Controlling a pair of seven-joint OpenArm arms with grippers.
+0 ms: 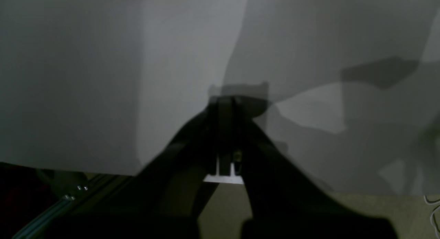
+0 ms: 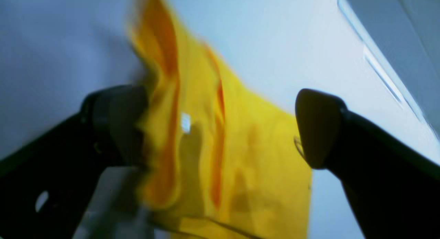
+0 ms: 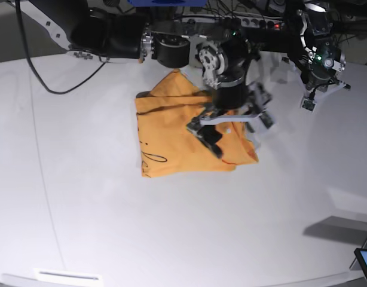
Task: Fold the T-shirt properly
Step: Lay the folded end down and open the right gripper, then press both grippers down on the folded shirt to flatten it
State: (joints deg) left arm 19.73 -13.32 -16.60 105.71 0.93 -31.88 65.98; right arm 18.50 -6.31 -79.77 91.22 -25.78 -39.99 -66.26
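The orange-yellow T-shirt (image 3: 171,128) lies partly folded on the white table (image 3: 112,227), with black script (image 3: 150,158) near its front left corner. My right gripper (image 3: 234,128) hangs over the shirt's right part, open. In the right wrist view its two black fingers (image 2: 319,129) stand wide apart, with the blurred T-shirt (image 2: 240,146) and its small white tag (image 2: 185,122) between them. The cloth lies below the left finger and nothing is gripped. My left arm (image 3: 320,63) is raised at the back right, away from the shirt. My left gripper (image 1: 225,103) is shut and empty above bare table.
Cables and arm bases (image 3: 255,21) crowd the table's far edge. A black cable (image 3: 34,66) runs across the back left. A white strip (image 3: 67,276) sits at the front left edge, and a screen corner (image 3: 366,260) shows at the front right.
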